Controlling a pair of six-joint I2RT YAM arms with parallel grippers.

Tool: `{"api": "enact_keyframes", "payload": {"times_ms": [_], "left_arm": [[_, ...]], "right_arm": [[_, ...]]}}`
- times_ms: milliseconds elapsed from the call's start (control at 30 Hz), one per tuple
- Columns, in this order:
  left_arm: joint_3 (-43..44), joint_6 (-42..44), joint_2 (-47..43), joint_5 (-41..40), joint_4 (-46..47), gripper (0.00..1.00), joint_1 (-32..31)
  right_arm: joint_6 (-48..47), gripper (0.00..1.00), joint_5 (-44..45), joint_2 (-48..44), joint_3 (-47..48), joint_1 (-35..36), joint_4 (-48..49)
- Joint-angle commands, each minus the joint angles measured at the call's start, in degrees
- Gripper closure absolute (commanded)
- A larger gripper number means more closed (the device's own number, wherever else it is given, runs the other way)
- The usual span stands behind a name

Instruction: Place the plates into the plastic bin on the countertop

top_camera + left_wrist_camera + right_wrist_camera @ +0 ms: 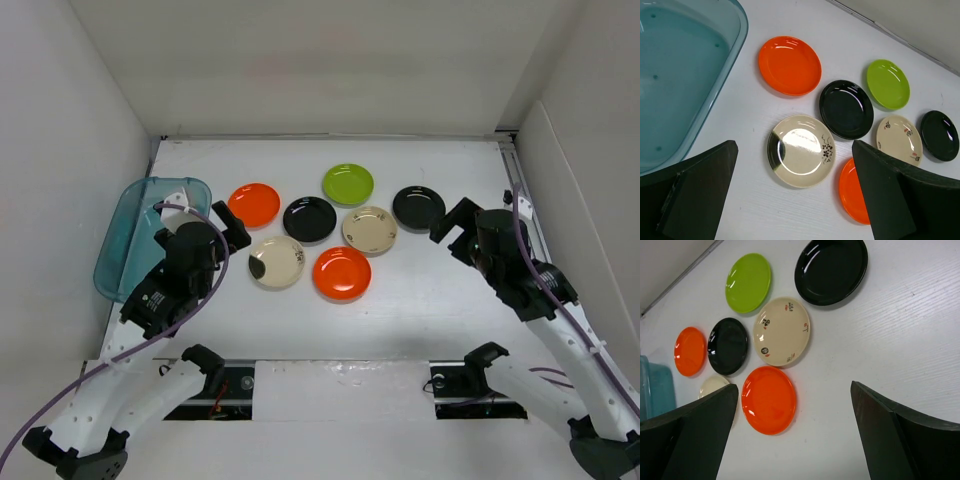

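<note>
Left gripper and right gripper wide open, empty. Blotched cream plate just ahead of left gripper, plastic bin on its left. Orange plate just ahead of right gripper.

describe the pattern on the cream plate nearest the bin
Cream plate: dark edge blotch, small dark sprig; best in left wrist view.

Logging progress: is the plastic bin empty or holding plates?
Empty: the bin shows bare floor; all seven plates lie on the countertop.

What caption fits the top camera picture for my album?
Seven plates on the countertop, plastic bin at left, left tool and right tool open.
</note>
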Motion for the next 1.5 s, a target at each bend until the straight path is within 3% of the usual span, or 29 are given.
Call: {"api": "enact_keyframes", "payload": {"times_ms": [0, 400, 500, 667, 900, 1067, 1333, 1467], "left_arm": [[0.34, -0.1, 0.31, 0.02, 0.22, 0.0, 0.09], [-0.27, 0.61, 2.85, 3.97, 0.67, 0.0, 0.09], [0.96, -7.55, 7.58, 5.46, -2.41, 0.0, 0.09], [-6.58, -21.16, 16.38, 12.67, -0.05, 0.0, 0.09], [-16.08, -31.64, 18.68, 13.64, 4.09, 0.0, 0.09], [-19.52, -35.69, 21.93, 9.87, 6.8, 0.0, 0.09], [-20.23, -37.89, 29.66, 7.23, 10.59, 0.14, 0.09], [-19.7, -38.95, 32.21, 6.7, 10.59, 0.31, 0.09]], "right_arm": [[1.2, 0.0, -0.4, 1.13, -0.63, -0.49, 1.82], [2.35, 0.0, -2.51, -1.68, -3.36, -1.02, 4.81], [1.73, 0.0, -3.91, -3.17, -3.36, -1.02, 5.34], [-1.26, 0.0, -8.82, -4.32, -1.6, -1.02, 5.96], [-3.28, 0.0, -12.87, -6.17, -0.54, -1.02, 5.96], [-3.28, 0.0, -16.48, -7.75, -1.68, -1.02, 8.5], [-3.28, 0.0, -18.94, -7.75, -1.69, -1.02, 9.21], [-2.67, 0.0, -19.65, -8.98, -1.69, -1.02, 9.21]]}}
